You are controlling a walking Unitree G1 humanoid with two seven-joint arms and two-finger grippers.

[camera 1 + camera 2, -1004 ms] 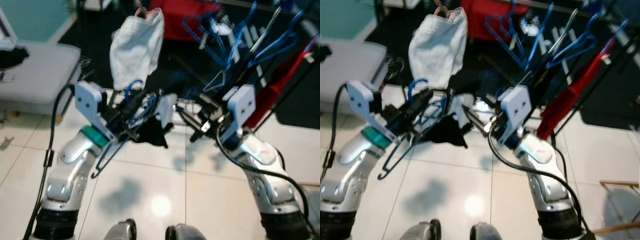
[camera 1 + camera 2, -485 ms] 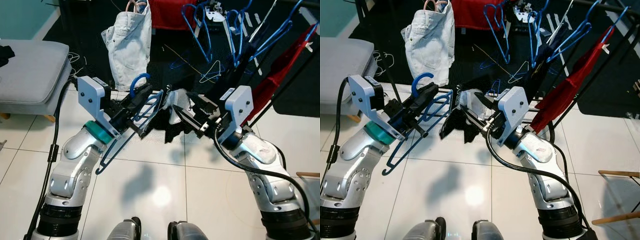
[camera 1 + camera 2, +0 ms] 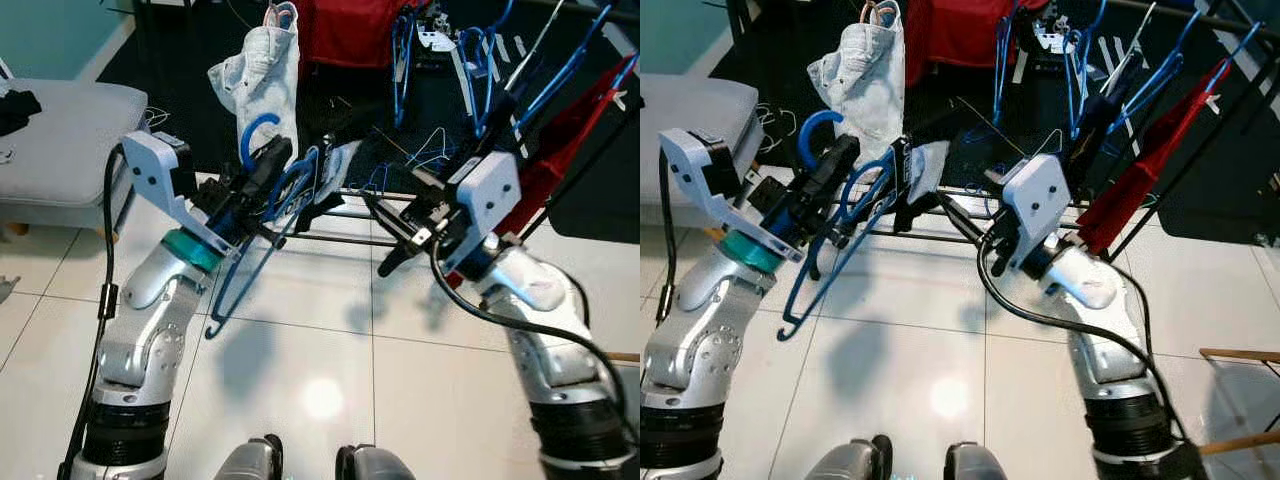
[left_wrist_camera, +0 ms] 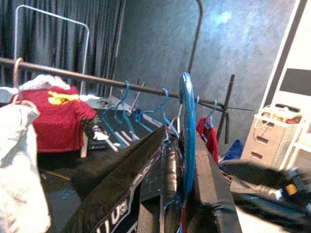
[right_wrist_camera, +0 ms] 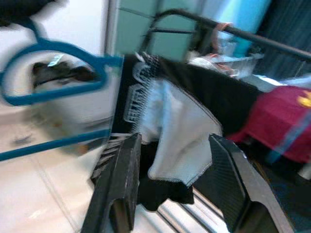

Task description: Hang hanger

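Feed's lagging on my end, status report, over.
Left gripper shut on blue hanger carrying dark garment. Right gripper open, empty. Crowded clothes rack ahead.

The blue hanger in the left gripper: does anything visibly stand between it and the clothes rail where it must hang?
The blue hanger sits in the left gripper. Toward the rail, white shorts and other blue hangers crowd the approach.
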